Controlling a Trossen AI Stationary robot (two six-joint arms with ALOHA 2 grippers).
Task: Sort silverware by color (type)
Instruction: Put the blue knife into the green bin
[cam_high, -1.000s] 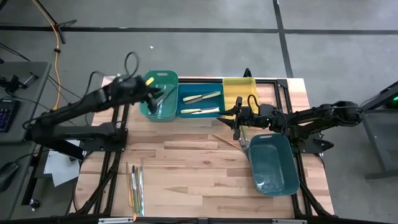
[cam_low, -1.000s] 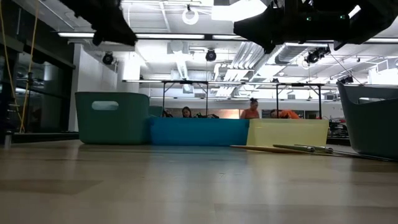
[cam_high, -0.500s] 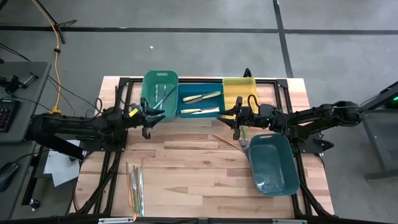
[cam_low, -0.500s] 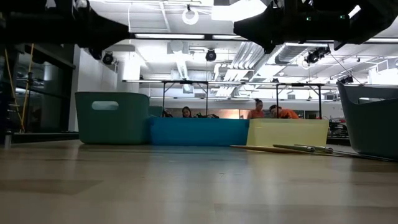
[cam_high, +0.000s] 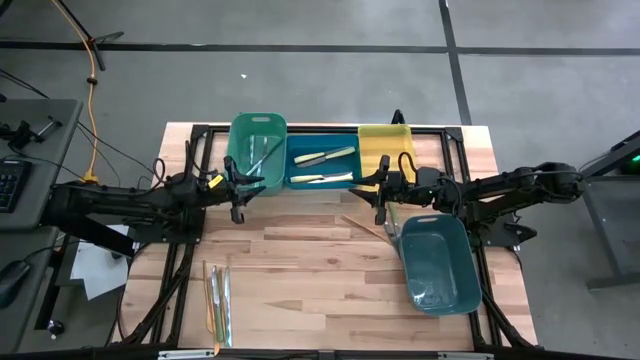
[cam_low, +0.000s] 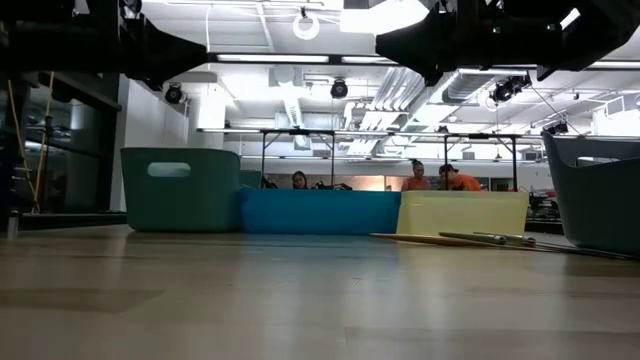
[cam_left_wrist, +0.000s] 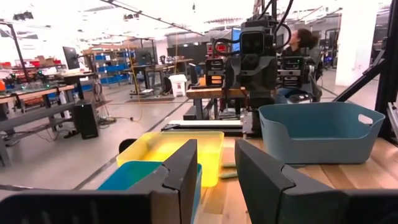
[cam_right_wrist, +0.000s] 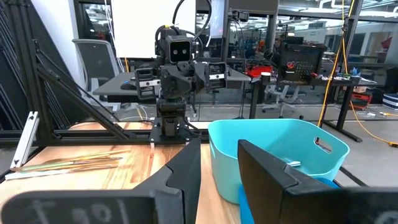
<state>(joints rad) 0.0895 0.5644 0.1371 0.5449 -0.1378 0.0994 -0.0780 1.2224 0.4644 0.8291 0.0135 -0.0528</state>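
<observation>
Silverware lies in several places: a few pieces in the green bin (cam_high: 258, 150), a few pale-handled pieces (cam_high: 322, 167) in the blue bin (cam_high: 300, 165), a bundle (cam_high: 217, 295) flat on the table near its front left, and loose pieces (cam_high: 368, 226) flat on the table under my right gripper. My left gripper (cam_high: 238, 195) (cam_left_wrist: 216, 180) hovers level just in front of the green bin, open, with nothing between its fingers. My right gripper (cam_high: 380, 196) (cam_right_wrist: 219, 174) hovers level near the yellow bin (cam_high: 385, 148), facing the left one, also open with nothing in it.
A larger teal bin (cam_high: 440, 262) stands at the table's right, beside the right arm. The three sorting bins line the far edge. Bare wood lies between the two grippers and toward the front middle. People show in the room beyond (cam_low: 430, 178).
My left gripper has drawn back from above the green bin toward the table's near-left and gone down. It has tipped from pointing down into the bin to pointing level toward the right. In the last half second it has kept still. My right arm has not moved.
</observation>
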